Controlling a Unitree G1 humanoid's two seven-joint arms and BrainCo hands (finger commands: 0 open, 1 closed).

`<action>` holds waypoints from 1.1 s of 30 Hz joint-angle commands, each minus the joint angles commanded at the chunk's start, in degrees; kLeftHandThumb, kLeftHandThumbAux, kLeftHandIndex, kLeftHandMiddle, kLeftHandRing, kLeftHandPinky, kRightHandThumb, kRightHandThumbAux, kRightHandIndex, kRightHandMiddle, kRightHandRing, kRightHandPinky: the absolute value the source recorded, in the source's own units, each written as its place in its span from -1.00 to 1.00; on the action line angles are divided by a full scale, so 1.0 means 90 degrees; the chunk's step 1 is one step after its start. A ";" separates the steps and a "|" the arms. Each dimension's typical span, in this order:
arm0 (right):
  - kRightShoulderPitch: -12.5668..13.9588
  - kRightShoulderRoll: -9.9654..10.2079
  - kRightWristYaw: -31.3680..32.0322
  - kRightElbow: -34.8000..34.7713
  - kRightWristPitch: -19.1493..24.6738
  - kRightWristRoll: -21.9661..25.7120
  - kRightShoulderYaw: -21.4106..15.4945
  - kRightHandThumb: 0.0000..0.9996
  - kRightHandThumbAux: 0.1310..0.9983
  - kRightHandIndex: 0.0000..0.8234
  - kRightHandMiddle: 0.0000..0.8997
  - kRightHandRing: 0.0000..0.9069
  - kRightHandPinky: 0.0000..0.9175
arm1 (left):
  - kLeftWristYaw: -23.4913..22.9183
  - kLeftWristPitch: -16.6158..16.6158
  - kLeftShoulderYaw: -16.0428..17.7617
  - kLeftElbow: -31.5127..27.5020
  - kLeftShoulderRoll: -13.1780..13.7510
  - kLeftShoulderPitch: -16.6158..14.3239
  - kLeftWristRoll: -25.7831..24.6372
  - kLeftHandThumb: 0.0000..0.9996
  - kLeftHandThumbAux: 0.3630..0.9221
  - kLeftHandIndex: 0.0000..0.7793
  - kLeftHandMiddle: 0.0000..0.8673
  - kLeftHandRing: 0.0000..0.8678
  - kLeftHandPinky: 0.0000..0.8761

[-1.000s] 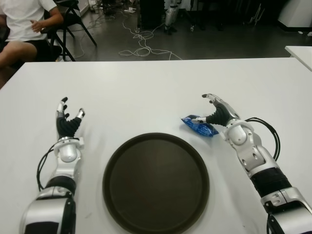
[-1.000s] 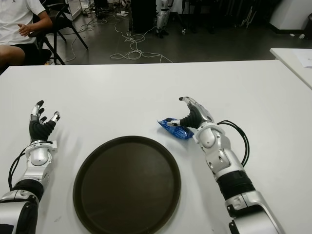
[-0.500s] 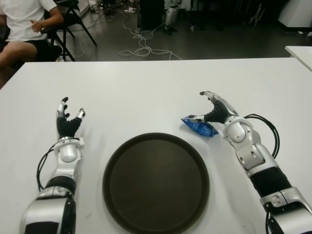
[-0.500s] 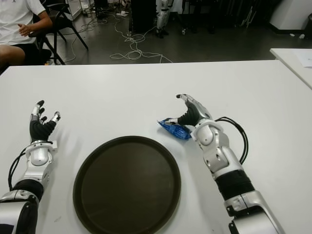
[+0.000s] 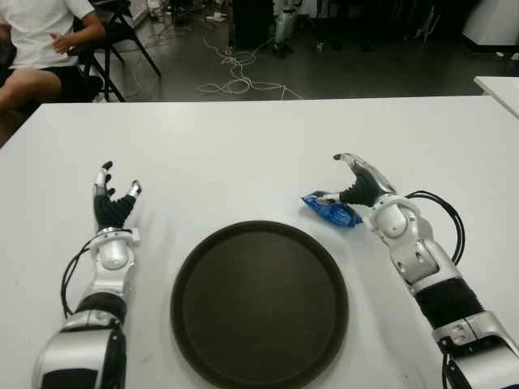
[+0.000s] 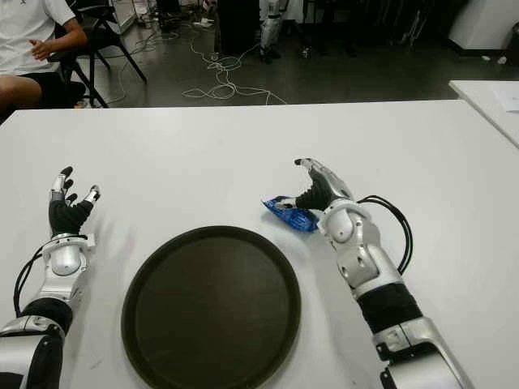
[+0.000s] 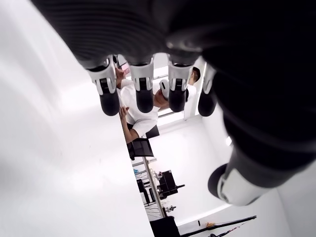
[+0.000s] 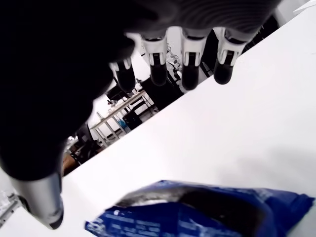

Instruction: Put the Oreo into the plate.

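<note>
A blue Oreo packet (image 5: 332, 210) lies on the white table (image 5: 243, 154), just past the upper right rim of the round dark plate (image 5: 259, 302). My right hand (image 5: 350, 183) sits right beside the packet on its right, fingers spread, thumb tip close to the packet's left end. The right wrist view shows the Oreo packet (image 8: 207, 212) lying beneath the open fingers (image 8: 186, 69), with nothing grasped. My left hand (image 5: 112, 201) shows at the left of the plate, fingers spread upward and holding nothing.
A seated person (image 5: 45, 40) and a black chair (image 5: 122, 32) are beyond the table's far left edge. Cables (image 5: 235, 77) lie on the floor behind. Another white table's corner (image 5: 499, 85) shows at the far right.
My right hand has shifted slightly beside the Oreo packet, its fingers lifting a little. The packet and the left hand have stayed where they were.
</note>
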 joint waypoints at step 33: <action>-0.0298 -0.0052 0.0259 0.0331 0.0679 -0.0520 0.0414 -1.00 0.22 -1.00 -1.00 -1.00 -0.99 | -0.0017 -0.0017 -0.0028 0.0053 0.0043 -0.0018 0.0043 -1.00 0.28 -0.88 -0.87 -0.92 -0.96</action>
